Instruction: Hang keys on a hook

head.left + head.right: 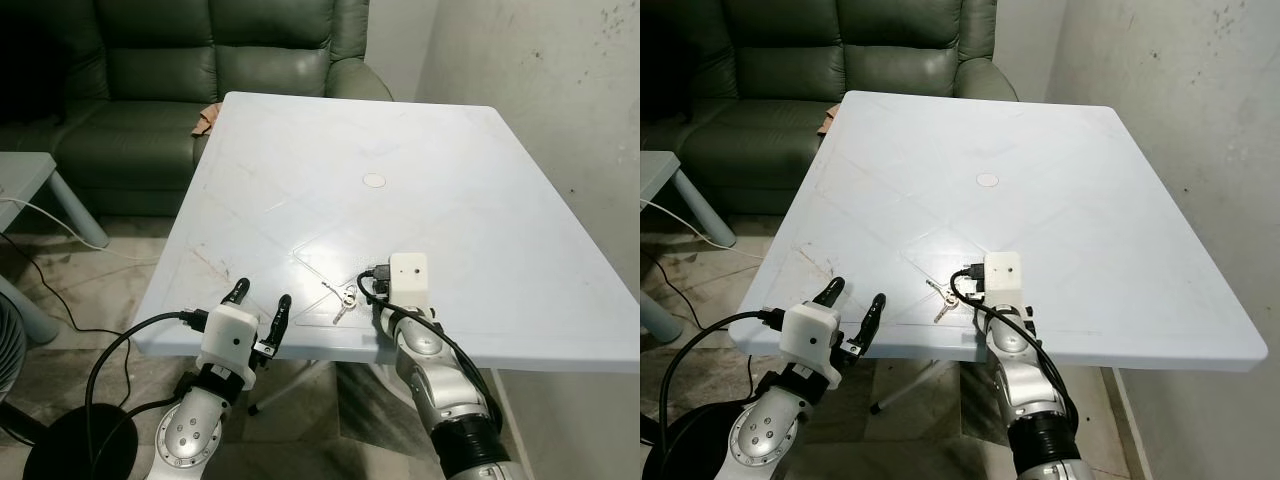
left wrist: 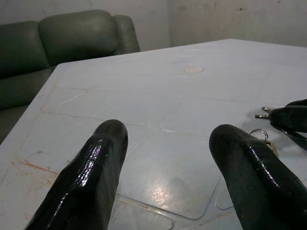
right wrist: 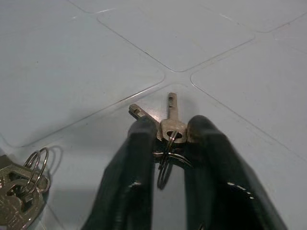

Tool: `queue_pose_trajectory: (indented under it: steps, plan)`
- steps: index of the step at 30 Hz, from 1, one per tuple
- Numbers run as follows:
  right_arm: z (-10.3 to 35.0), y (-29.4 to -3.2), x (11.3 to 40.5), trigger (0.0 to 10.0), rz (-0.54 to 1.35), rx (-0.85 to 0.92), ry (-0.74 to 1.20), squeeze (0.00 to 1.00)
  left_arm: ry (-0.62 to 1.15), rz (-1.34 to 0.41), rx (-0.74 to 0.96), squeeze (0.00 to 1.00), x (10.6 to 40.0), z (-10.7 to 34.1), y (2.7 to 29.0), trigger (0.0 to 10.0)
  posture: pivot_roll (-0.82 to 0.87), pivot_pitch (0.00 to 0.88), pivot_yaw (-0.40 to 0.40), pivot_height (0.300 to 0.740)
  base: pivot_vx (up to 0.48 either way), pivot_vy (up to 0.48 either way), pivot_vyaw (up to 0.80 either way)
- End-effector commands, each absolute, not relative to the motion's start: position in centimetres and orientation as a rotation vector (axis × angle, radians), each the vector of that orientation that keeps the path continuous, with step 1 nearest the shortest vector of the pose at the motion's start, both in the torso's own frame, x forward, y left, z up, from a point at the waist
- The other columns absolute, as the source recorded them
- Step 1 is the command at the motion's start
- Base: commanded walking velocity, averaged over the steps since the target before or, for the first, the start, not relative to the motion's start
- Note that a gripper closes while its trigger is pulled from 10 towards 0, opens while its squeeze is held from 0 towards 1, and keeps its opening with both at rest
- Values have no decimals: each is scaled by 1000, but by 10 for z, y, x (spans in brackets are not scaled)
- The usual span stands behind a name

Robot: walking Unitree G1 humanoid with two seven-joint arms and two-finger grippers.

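Behind our white table [image 1: 450, 180] stands a dark green sofa [image 1: 180, 70], with a plain wall on the right. We see the keys [image 3: 169, 129] near the table's near edge, and our right pincer [image 3: 165, 139] has its two black fingers closed in on their heads and ring, the blades pointing away. A second bunch of keys [image 3: 17, 184] lies just beside them on the table. Our left pincer [image 1: 260, 305] hovers at the near edge, left of the keys, its fingers [image 2: 91, 177] spread wide and holding nothing.
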State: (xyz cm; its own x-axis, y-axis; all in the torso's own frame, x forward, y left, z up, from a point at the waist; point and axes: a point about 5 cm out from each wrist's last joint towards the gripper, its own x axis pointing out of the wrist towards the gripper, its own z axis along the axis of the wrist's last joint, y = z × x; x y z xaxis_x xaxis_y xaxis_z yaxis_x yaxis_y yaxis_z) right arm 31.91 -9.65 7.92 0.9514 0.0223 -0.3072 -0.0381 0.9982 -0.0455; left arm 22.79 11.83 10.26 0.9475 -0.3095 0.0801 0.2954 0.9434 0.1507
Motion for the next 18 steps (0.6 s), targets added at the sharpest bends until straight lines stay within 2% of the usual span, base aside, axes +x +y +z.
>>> queue_pose_trajectory:
  steps: [1,14,18]
  plan:
    - [76,-99,317,0,23,-39,322,0,-109,-311,148,0,228,104,117,10000,-60,55,-25,740,0,0,0]
    - [77,-98,317,0,19,-59,296,0,-113,-314,157,0,229,104,117,10000,-54,41,-24,740,0,0,0]
    - [78,-100,315,0,19,22,287,0,-113,-311,158,0,228,104,118,10000,-53,39,-25,740,0,0,0]
